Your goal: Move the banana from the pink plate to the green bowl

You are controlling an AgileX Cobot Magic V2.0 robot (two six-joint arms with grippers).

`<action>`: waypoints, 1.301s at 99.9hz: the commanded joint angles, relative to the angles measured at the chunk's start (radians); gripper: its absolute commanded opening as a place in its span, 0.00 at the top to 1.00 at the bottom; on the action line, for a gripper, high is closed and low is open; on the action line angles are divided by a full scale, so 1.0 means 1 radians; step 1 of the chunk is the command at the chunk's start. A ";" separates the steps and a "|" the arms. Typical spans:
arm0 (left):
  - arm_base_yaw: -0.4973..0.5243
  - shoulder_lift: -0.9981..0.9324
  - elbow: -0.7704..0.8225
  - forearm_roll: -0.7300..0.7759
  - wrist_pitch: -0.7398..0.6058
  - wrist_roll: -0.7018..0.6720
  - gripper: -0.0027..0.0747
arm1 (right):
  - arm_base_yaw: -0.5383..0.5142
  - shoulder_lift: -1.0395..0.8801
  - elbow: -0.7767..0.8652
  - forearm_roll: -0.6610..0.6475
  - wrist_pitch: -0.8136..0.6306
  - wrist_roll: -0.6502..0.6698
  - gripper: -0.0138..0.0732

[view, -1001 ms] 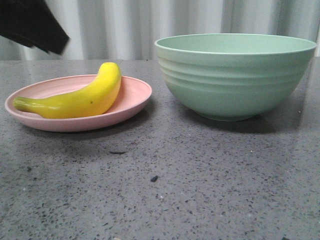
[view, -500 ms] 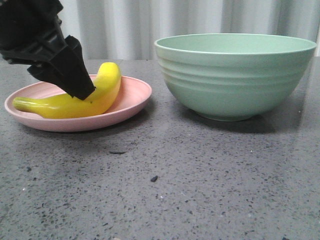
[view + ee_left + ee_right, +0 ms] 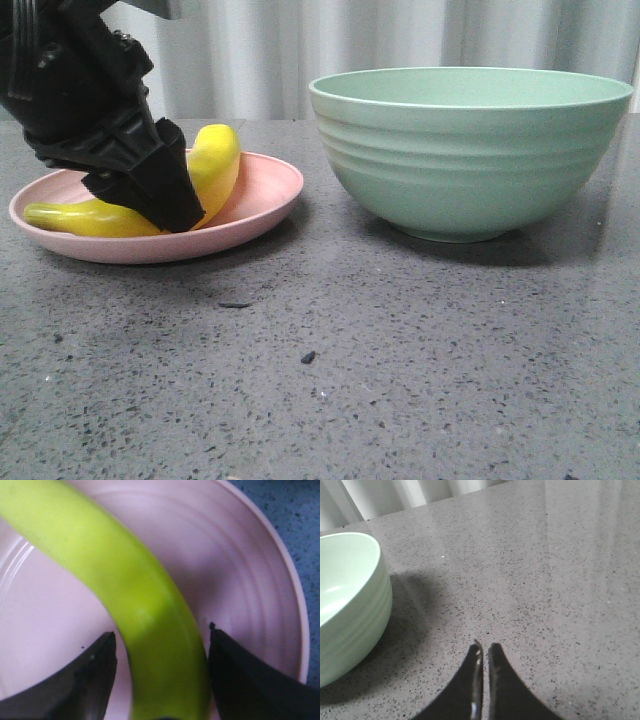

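Observation:
The yellow banana lies on the pink plate at the left of the table. My left gripper is down on the plate, open, with one finger on each side of the banana's middle. In the left wrist view a slim gap shows between the banana and each finger of the left gripper, over the pink plate. The green bowl stands to the right of the plate and looks empty from this angle. My right gripper hangs shut over bare table beside the green bowl.
The grey speckled table stretches in front of the plate and bowl, with a few dark crumbs on it. A pale curtain closes off the back.
My left gripper has come down from the upper left onto the plate and now straddles the banana. Banana, plate and bowl have stayed put.

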 commanded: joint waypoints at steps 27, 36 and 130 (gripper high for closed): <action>-0.008 -0.007 -0.033 -0.012 -0.058 -0.001 0.49 | -0.007 0.015 -0.033 0.001 -0.079 -0.005 0.91; -0.008 -0.005 -0.033 -0.019 -0.057 -0.001 0.49 | -0.007 0.015 -0.033 0.001 -0.079 -0.005 0.91; -0.014 -0.039 -0.204 -0.109 0.074 -0.001 0.73 | 0.113 0.080 -0.252 -0.119 0.245 -0.030 0.91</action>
